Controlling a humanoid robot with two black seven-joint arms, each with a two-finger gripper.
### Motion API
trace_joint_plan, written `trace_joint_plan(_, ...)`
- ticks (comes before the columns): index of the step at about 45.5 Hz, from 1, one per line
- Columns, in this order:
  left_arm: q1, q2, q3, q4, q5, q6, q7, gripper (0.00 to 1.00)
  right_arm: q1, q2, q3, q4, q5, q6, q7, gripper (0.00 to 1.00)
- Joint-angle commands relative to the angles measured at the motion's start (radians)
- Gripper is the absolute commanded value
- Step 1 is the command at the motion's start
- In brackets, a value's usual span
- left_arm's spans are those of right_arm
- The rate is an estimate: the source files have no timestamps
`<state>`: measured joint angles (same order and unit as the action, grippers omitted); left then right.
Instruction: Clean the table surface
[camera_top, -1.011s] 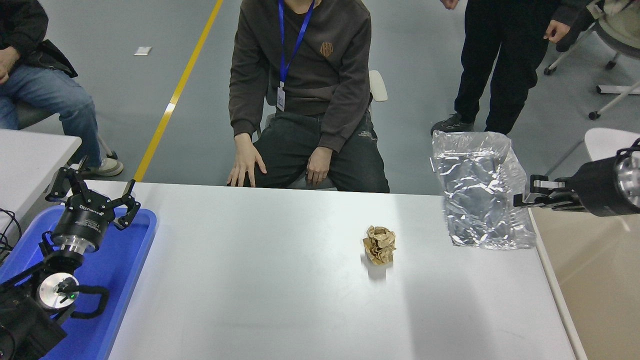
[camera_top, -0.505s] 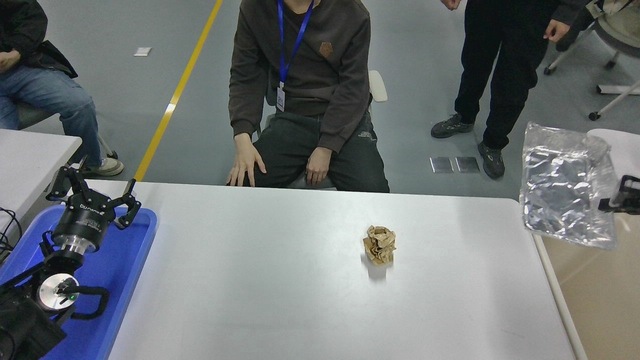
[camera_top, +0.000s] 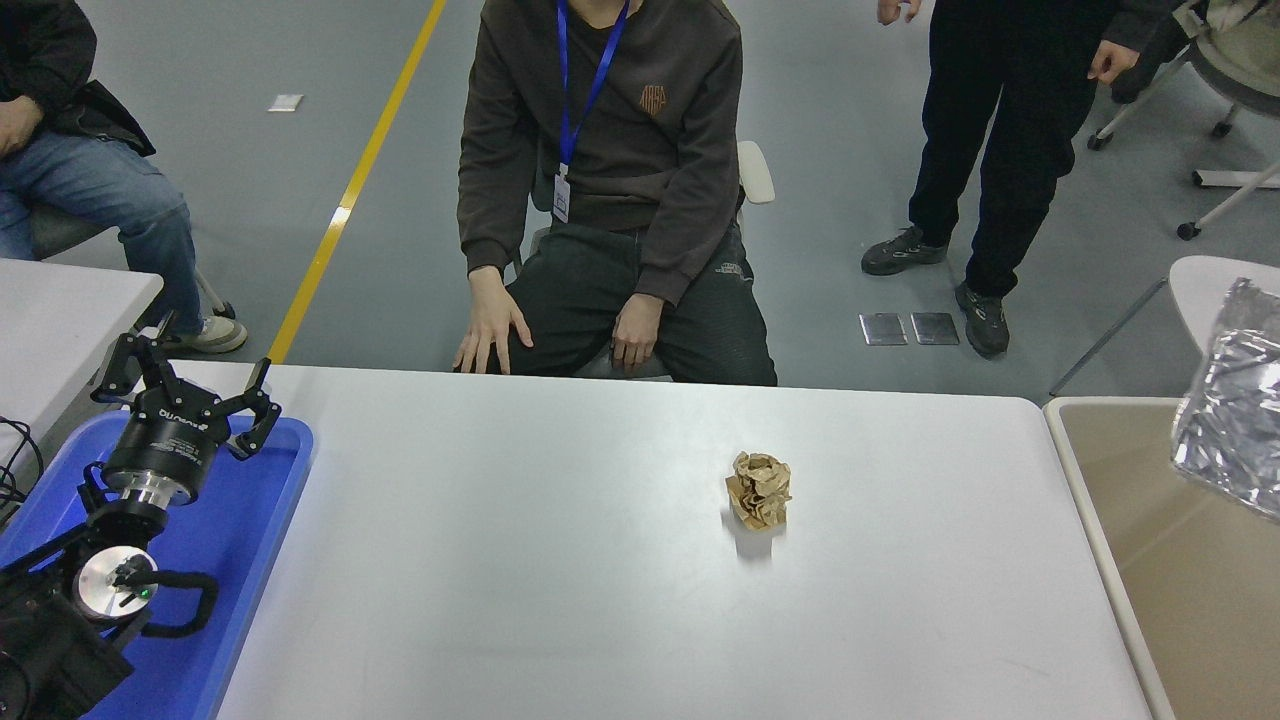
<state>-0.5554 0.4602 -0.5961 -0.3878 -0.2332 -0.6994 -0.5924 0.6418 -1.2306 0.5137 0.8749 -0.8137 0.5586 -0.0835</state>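
The table surface (camera_top: 520, 560) is a wide white-grey top with rounded corners. A crumpled ball of brown paper (camera_top: 760, 489) stands on it, right of centre. At the right picture edge a shiny silver plastic bag (camera_top: 1232, 420) hangs in the air beyond the table's right end, above a beige bin; whatever holds it is outside the frame. My left gripper (camera_top: 185, 385) is parked open over the blue tray at the lower left. My right gripper is out of view.
A blue tray (camera_top: 255, 530) lies at the table's left end under my left arm. A beige bin (camera_top: 1180, 570) stands beside the right end. One person sits at the far side, hands on knees; another stands at the back right. A smaller white table (camera_top: 60, 310) is at left.
The silver bag has travelled right, off the table top and out over the beige bin. The right gripper holding it has left the frame. The paper ball and left arm stayed put.
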Motion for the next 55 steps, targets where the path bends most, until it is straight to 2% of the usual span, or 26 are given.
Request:
trace_joint_plan(1,0.000,0.000,0.001,0.000,0.000,0.001,-0.001,1.00,-0.103,0.055,0.002,-0.155,0.085,-0.062,0.071,0.00)
trace_joint_plan(11,0.000,0.000,0.001,0.000,0.000,0.000,0.000,1.00,-0.165,0.177,0.014,-0.324,0.125,-0.118,0.113,0.00)
trace_joint_plan(28,0.000,0.000,0.001,0.000,0.000,0.001,0.000,1.00,-0.198,0.373,0.017,-0.537,0.162,-0.213,0.111,0.00)
trace_joint_plan(55,0.000,0.000,0.001,0.000,0.000,0.001,0.000,1.00,-0.175,0.657,-0.004,-0.800,0.203,-0.497,0.099,0.00)
